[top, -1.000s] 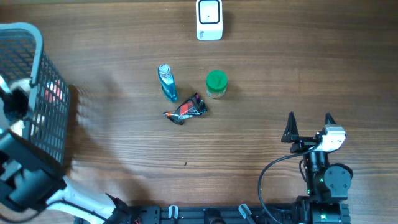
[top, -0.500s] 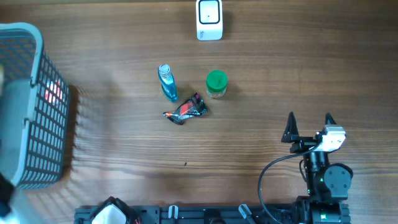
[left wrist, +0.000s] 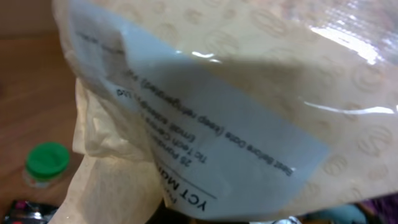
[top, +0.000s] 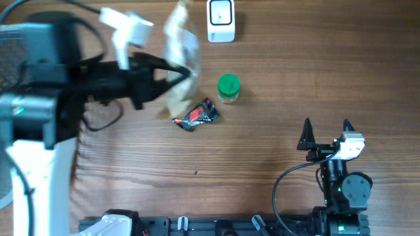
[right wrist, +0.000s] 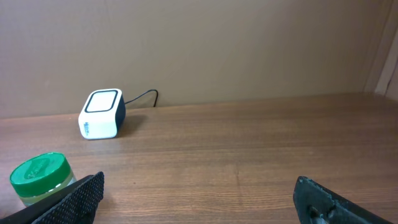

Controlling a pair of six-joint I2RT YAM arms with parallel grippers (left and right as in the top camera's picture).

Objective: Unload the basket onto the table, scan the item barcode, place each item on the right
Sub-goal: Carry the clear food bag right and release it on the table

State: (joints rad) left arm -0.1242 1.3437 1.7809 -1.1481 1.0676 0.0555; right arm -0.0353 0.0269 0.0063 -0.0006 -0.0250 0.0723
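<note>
The left gripper (top: 176,73) is clamped on the bag (top: 180,42), which hangs in the air over the table (top: 275,183), just left of the scanner (top: 221,19). From overhead the bag is blurred; its long axis runs roughly from the near side to the far edge, with the top end level with the scanner. In the left wrist view it fills the frame: tan crinkled paper with round printed marks, glossy on top, and a white label (left wrist: 205,130) whose text reads upside down. Below it lie a green-lidded jar (top: 228,88) and a crumpled red-and-black wrapper (top: 195,116). The scanner is a white rounded box. The right gripper (top: 326,134) rests well apart, jaws wide, empty.
</note>
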